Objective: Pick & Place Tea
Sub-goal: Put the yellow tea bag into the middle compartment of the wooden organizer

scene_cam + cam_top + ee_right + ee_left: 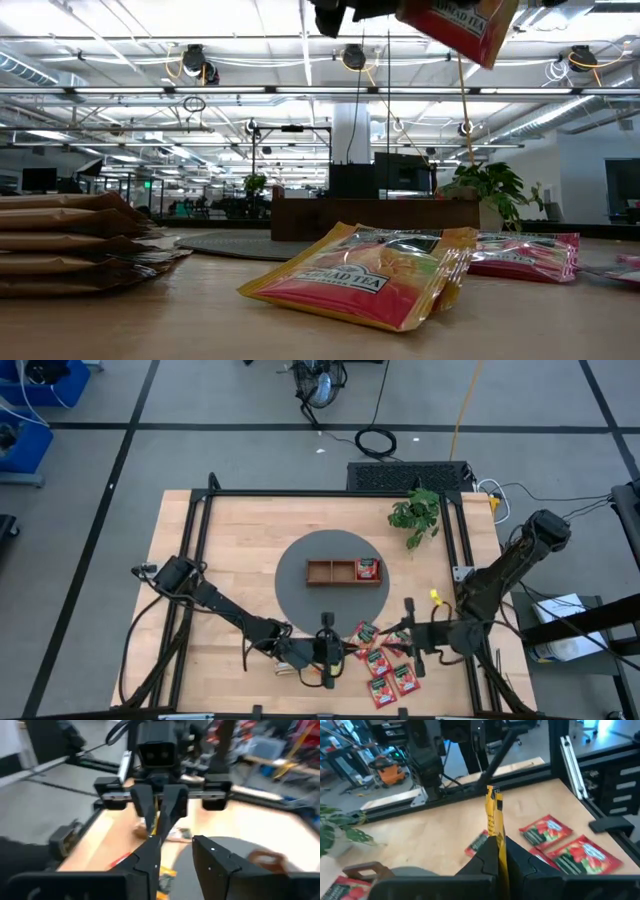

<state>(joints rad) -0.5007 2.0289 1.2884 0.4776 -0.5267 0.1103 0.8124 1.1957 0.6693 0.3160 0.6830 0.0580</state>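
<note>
Sachet (494,820) pinched edge-on in my left gripper (497,852), lifted above table's near edge, facing right gripper (172,852) whose fingers stand apart close by. I read it as handover. Tray (343,571) on grey mat (295,592) awaits; red sachets (385,675) lie below.

The left gripper (496,851) was black and pinched an orange-yellow sachet (494,812) seen edge-on. The right gripper (175,852) was likewise black. Just beyond the left gripper's fingertips lay red sachets (585,856) with green and white print. The sachet (365,272) lying nearest in the low view was yellow fading to red, with dark lettering. The wooden tray (343,571) was brown, on a grey round mat (292,575) over a pale wood table (240,540).
</note>
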